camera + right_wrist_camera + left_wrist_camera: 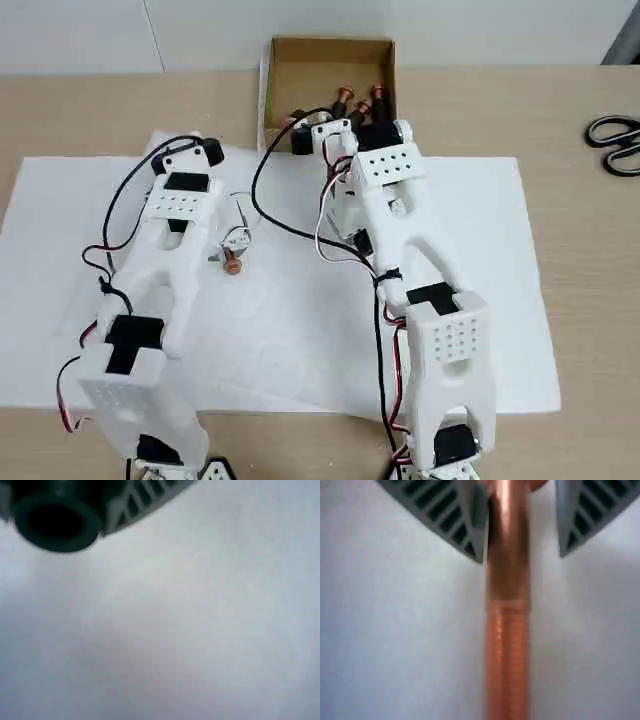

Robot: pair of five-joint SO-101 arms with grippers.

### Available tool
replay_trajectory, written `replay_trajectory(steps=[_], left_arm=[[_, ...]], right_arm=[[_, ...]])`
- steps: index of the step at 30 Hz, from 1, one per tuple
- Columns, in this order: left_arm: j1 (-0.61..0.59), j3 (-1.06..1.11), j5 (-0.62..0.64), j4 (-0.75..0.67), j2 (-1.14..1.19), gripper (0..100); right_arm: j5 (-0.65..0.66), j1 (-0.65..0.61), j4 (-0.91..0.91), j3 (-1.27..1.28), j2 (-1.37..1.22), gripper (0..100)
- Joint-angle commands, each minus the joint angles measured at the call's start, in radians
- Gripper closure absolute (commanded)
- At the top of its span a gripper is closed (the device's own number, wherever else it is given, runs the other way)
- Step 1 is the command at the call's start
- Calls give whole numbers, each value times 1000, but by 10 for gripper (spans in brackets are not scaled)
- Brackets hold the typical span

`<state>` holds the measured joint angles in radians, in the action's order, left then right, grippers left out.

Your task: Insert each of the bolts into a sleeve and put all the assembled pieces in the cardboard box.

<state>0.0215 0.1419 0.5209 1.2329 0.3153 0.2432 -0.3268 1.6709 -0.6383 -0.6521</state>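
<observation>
My left gripper is shut on a copper bolt, with the head between the grey fingers and the threaded shaft reaching past their tips. From above, the left gripper hangs over the white sheet with the bolt at its tip. My right gripper is shut on a black sleeve, whose open bore faces the camera above the sheet. The cardboard box stands at the table's far edge, and several assembled pieces with copper heads lie in its near right part.
Black scissors lie on the bare table at the far right. The right arm stretches up the middle of the sheet to just before the box. Black and red cables trail across the sheet between the arms.
</observation>
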Motion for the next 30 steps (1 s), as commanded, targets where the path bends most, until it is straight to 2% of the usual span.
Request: replay_trajectory(steps=[1, 4, 7, 11, 21, 24, 30], left_arm=[[5, -39, 11, -37, 8, 910], [6, -39, 43, -38, 21, 924], [8, -53, 46, -34, 15, 997], [3, -91, 43, 26, -34, 994], [-12, -183, -288, 221, -269, 994], [-3, -180, -468, 264, -336, 994], [-5, -142, -1034, 295, -420, 994]], right_arm=[[-11, 2, 4, -48, 16, 995], [-11, 2, 4, -48, 16, 995], [-11, 7, 2, -49, 16, 995], [-11, 19, 2, -52, 16, 995], [-55, 77, 4, -48, 183, 995], [-69, 91, 4, -48, 219, 995], [-69, 136, 2, -48, 226, 995]])
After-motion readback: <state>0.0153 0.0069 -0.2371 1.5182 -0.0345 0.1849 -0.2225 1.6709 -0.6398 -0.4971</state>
